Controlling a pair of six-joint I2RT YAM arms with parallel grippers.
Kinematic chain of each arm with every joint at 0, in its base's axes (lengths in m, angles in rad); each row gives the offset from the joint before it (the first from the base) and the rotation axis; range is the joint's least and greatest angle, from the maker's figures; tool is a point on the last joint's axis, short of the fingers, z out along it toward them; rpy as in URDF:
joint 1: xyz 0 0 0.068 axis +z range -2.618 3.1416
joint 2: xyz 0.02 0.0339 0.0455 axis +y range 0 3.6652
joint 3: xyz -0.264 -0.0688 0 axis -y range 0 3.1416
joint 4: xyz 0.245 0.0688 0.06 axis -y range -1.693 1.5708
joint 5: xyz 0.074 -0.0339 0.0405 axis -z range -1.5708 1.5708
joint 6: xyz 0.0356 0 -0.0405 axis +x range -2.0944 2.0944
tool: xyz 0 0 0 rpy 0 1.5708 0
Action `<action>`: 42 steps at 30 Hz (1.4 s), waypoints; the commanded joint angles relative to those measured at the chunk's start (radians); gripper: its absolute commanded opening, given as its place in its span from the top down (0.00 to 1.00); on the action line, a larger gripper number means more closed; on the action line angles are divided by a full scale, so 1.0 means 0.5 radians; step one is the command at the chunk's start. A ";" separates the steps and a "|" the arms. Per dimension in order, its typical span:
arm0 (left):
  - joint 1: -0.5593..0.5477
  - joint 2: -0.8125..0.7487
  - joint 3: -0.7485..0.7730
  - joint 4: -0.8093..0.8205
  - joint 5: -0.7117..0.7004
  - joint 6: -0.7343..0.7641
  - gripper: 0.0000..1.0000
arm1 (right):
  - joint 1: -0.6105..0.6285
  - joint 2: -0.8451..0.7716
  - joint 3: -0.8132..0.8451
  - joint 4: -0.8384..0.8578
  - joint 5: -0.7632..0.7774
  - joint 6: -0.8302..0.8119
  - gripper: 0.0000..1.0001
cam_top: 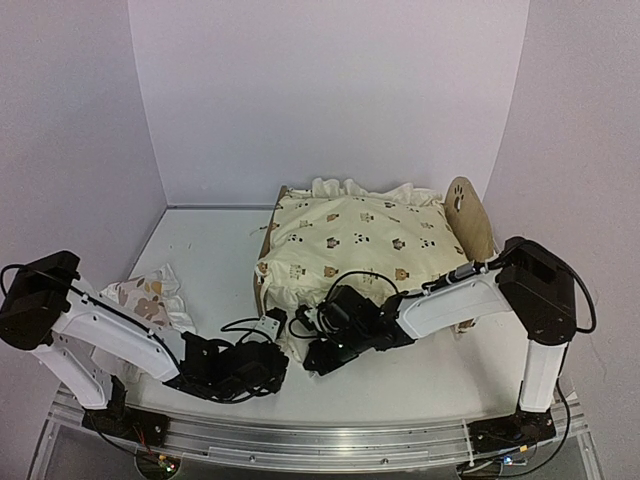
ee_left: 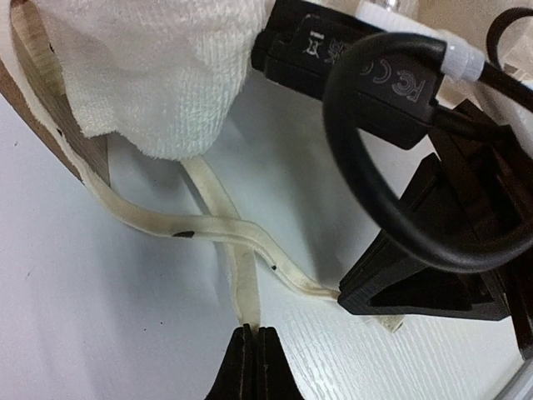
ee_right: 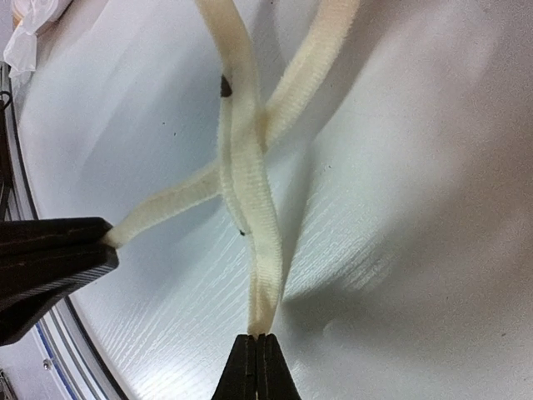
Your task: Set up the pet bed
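Top external view showed the pet bed (cam_top: 472, 222) standing toward the 12 o'clock side of the white table (cam_top: 200, 245). Its arched headboard with a paw cutout was at the bed's 3 o'clock end and its low footboard at the 9 o'clock end. A cream cushion (cam_top: 355, 240) printed with small animals lay on the bed and covered nearly all of it, its ruffled edge spilling over the 12 o'clock side. A small white pillow (cam_top: 148, 298) with brown prints lay on the table at 9 o'clock from the bed, apart from it. Both arms reached in low and met at the bed's 6 o'clock side, near the footboard corner. Left wrist view showed the left gripper (ee_left: 253, 340) with its fingers pressed together on the end of a cream tie (ee_left: 243, 279), which ran up toward 12 o'clock and under the cushion's hanging edge. A second tie (ee_left: 158, 223), marked with a dark spot, came from the 10 o'clock side, crossed the first one and ended at 3 o'clock in the black tips of the right gripper (ee_left: 354, 300). Right wrist view showed the right gripper clamped tight on that second tie, with the left gripper's closed fingers at 9 o'clock pinching the other strip. The two strips crossed between the grippers.
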 commanded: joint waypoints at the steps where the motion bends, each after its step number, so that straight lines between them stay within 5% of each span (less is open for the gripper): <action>1: 0.040 -0.210 -0.039 -0.115 0.065 0.064 1.00 | 0.009 -0.126 0.094 -0.116 -0.059 -0.046 1.00; 8: 0.160 -0.356 0.001 -0.260 0.411 0.214 1.00 | 0.011 -0.191 0.128 -0.176 0.009 -0.120 0.95; 14: 0.264 -0.316 0.106 -0.386 0.671 0.271 1.00 | 0.010 -0.292 0.147 -0.190 0.005 -0.253 0.64; 23: 0.402 -0.400 0.168 -0.405 0.899 0.316 1.00 | 0.013 -0.272 0.092 0.078 -0.177 -0.666 0.50; 34: 0.455 -0.480 0.238 -0.561 0.959 0.363 1.00 | 0.016 -0.196 0.043 0.246 -0.226 -1.517 0.48; 42: 0.468 -0.561 0.221 -0.573 0.994 0.360 1.00 | 0.013 0.018 0.080 0.441 -0.176 -1.756 0.50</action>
